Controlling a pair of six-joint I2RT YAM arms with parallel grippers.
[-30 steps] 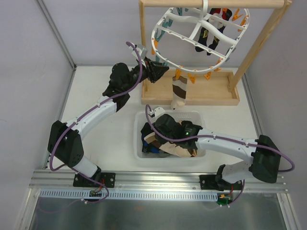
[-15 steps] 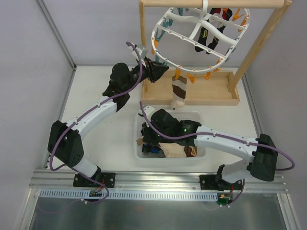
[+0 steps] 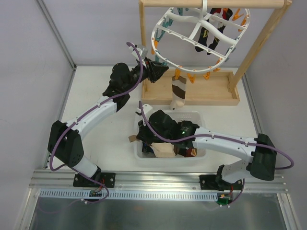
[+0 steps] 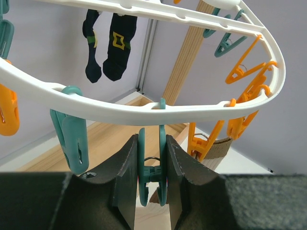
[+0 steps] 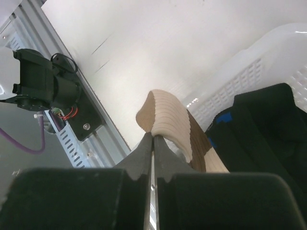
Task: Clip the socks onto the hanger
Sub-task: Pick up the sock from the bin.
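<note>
White plastic forms the hanger (image 3: 153,36), hung from the wooden frame (image 3: 192,98) so its pegs dangle free. In the overhead view a banded sock (image 3: 179,92) is already clipped at the near rim. The left gripper (image 3: 160,70) reaches up to the rim beside it, and the right gripper (image 3: 143,135) is raised above the white basket's left rim, holding up a sock.

In the left wrist view, the fingers (image 4: 125,184) are clenched on both sides of a teal peg (image 4: 152,167). This is probably to steady it and press it open for the next sock. Two black socks (image 4: 108,40) with yellow motifs hang at the far side.

In the right wrist view, the fingertips are pinched tight on the folded edge of a tan ribbed sock (image 5: 168,124). The sock stands above the basket rim, likely so it can be carried to the waiting peg.

No brand, label or legible writing shows in any view.
</note>
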